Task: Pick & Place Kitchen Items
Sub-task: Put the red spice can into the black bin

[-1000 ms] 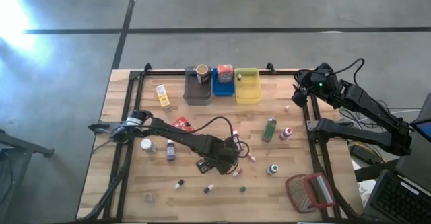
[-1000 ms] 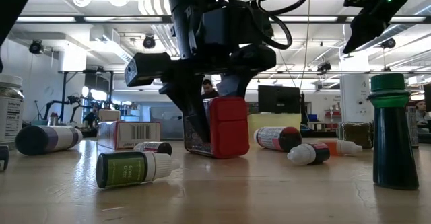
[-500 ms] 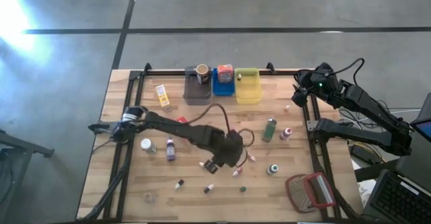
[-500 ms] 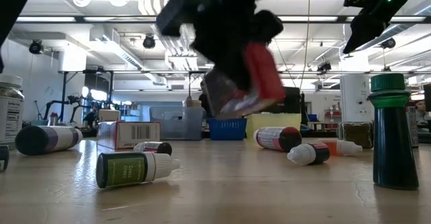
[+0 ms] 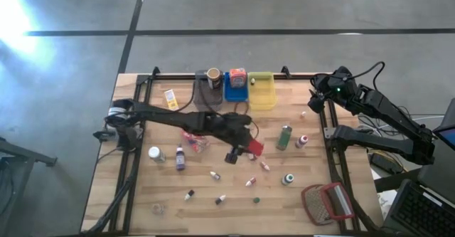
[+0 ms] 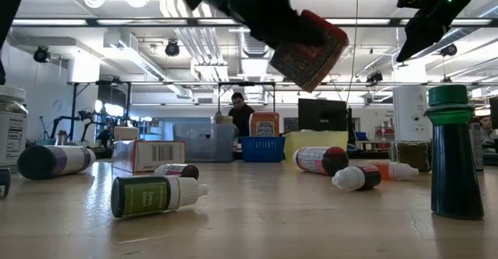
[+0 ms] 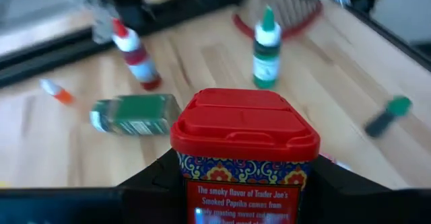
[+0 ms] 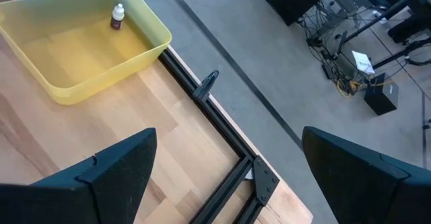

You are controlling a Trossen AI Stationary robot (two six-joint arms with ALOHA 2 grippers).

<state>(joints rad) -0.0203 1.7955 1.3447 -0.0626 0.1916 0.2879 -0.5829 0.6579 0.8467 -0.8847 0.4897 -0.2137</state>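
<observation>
Left arm: extended across table centre, raised.
Left gripper [image 5: 245, 149]: clenched on red-lidded paprika tin [image 7: 244, 148], held tilted above table [image 5: 142, 194].
Right gripper [image 5: 313, 103]: released, fingers spread, parked at the table's right-rear corner.

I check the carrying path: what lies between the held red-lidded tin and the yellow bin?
High view: only bare table between the paprika tin, held in the left gripper, and the yellow bin.

Bare wood beside yellow bin [image 5: 261, 92], small bottles [image 5: 215, 174] scattered mid-table
</observation>
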